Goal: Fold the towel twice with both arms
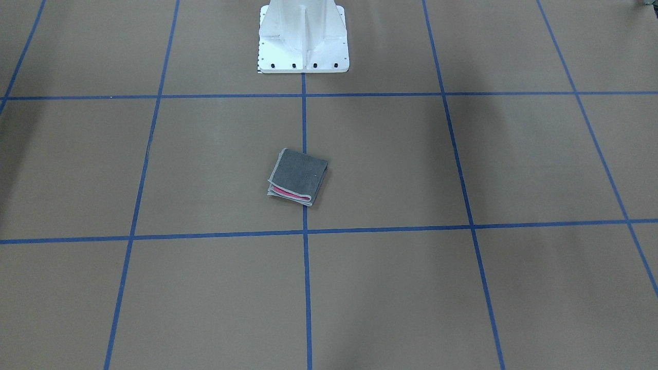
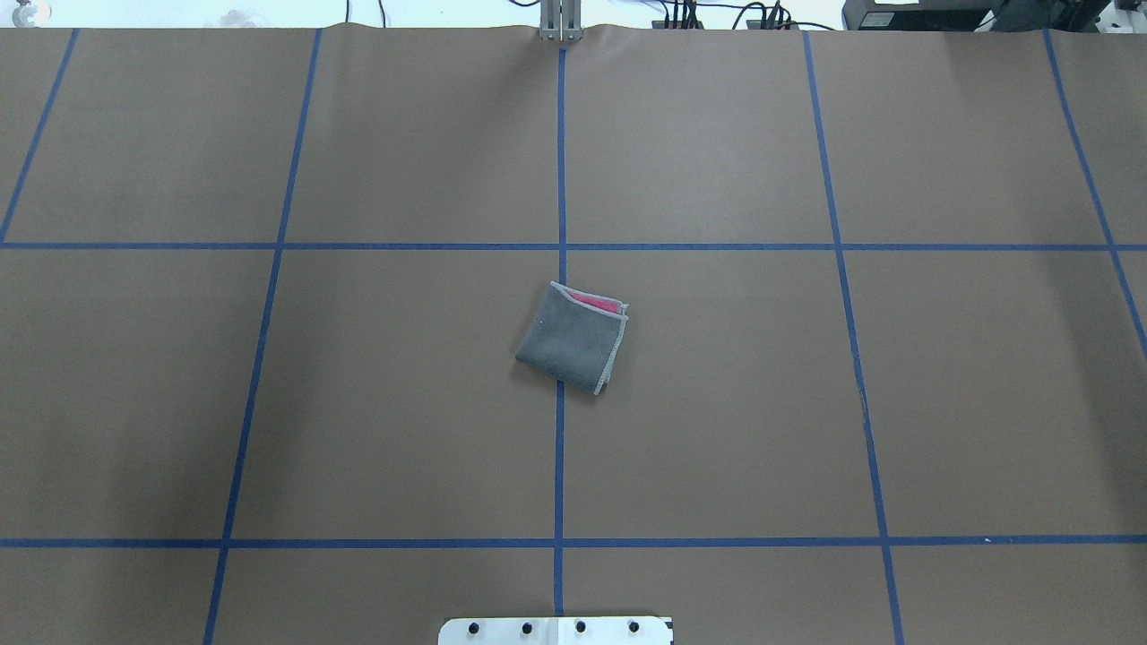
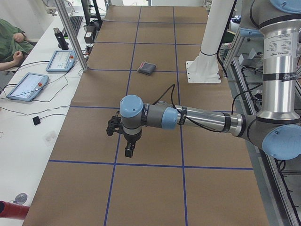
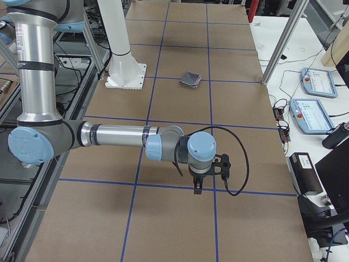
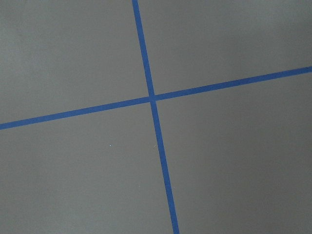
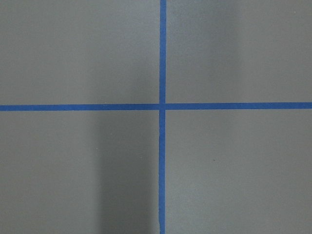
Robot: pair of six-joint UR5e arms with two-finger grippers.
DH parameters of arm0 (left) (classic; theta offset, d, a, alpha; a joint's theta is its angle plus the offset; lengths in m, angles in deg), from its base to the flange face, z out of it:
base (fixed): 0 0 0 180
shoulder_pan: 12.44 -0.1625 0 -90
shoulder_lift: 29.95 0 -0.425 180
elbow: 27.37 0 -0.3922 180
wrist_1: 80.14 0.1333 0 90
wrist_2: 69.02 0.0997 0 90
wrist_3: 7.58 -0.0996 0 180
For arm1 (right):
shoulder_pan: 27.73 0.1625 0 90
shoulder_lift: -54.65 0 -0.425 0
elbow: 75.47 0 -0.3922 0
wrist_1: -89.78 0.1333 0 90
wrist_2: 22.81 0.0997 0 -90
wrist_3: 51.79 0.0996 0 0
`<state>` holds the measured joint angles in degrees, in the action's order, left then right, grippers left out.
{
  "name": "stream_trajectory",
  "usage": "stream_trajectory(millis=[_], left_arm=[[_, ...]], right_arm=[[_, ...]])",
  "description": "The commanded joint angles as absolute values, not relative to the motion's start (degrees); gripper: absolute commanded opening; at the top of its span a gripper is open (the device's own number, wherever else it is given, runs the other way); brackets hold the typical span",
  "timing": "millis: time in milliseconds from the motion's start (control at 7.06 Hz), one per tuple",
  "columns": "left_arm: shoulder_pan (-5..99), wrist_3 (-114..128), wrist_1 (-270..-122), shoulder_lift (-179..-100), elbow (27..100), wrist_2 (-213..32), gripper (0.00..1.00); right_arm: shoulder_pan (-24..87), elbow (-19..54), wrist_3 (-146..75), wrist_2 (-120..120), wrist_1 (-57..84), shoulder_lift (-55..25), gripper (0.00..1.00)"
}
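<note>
The towel [image 1: 298, 176] lies folded into a small square near the table's centre, dark grey face up, with pink showing at one open edge [image 2: 597, 303]. It also shows far off in the exterior left view [image 3: 146, 68] and the exterior right view [image 4: 190, 79]. The left gripper [image 3: 129, 150] hangs over the table's left end, far from the towel. The right gripper [image 4: 197, 188] hangs over the table's right end, also far from it. Both grippers show only in the side views, so I cannot tell whether they are open or shut. Both wrist views show only brown paper and blue tape.
The white pedestal base [image 1: 303, 41] stands at the robot's side of the table, also in the overhead view [image 2: 556, 630]. Blue tape lines [image 2: 560, 448] grid the brown paper. Teach pendants [image 3: 28, 86] and a seated person [image 3: 9, 42] are on a side bench.
</note>
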<state>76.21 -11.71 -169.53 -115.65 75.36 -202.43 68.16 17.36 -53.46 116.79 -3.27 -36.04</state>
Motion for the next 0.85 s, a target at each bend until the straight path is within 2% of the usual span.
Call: stream_trajectory(millis=[0,709], left_arm=[[76.15,-11.71,-169.52,-115.99,75.2,-202.44,1.0],[76.15,-11.71,-169.52,-116.0,75.2,-202.18,1.0]], right_arm=[[68.87,19.54,-53.55,116.76,-6.28,-36.67,1.0],[68.78,20.24,-53.9,116.76,-5.76,-36.5,1.0]])
